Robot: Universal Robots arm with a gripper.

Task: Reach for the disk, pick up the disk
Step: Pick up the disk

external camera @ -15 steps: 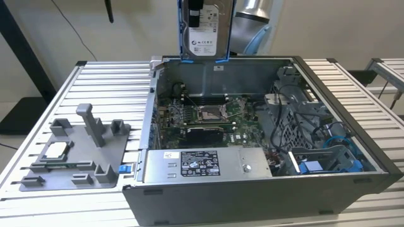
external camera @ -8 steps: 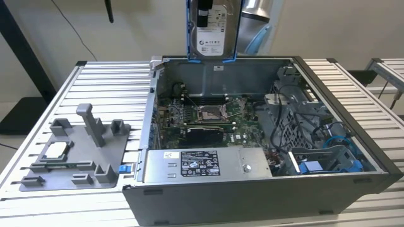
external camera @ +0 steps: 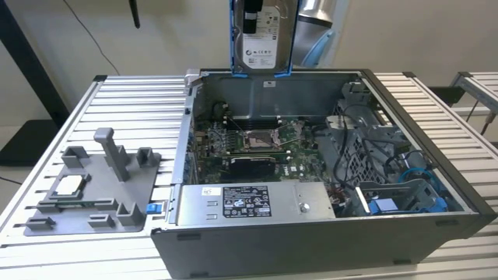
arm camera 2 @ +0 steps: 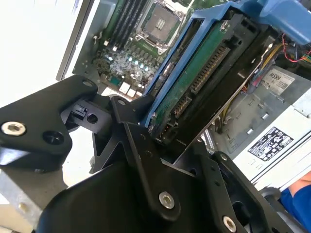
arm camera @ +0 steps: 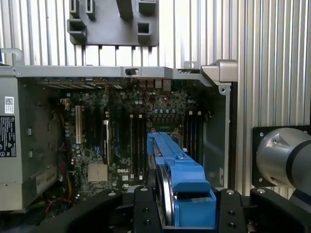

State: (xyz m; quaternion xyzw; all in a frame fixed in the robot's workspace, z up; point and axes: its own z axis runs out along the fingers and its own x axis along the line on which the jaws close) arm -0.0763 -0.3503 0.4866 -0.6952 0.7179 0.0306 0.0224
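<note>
The disk (external camera: 263, 44) hangs upright in the air above the far wall of the open computer case (external camera: 311, 245), its white label facing the camera and its blue frame along both long edges. In the first wrist view the disk (arm camera: 181, 182) shows edge-on, with my gripper (arm camera: 183, 206) shut on it, one black finger (arm camera: 143, 208) on each side. In the second wrist view the gripper (arm camera 2: 165, 138) clamps the disk (arm camera 2: 194, 82), whose green circuit board and connector face the camera.
Below lie the motherboard (external camera: 249, 140) with its bare processor socket, a power supply (external camera: 249, 201) at the near side and a blue drive cage (external camera: 404, 198) at the exterior view's right. A grey fixture plate (external camera: 93, 192) with posts sits on the slatted table (external camera: 132, 105).
</note>
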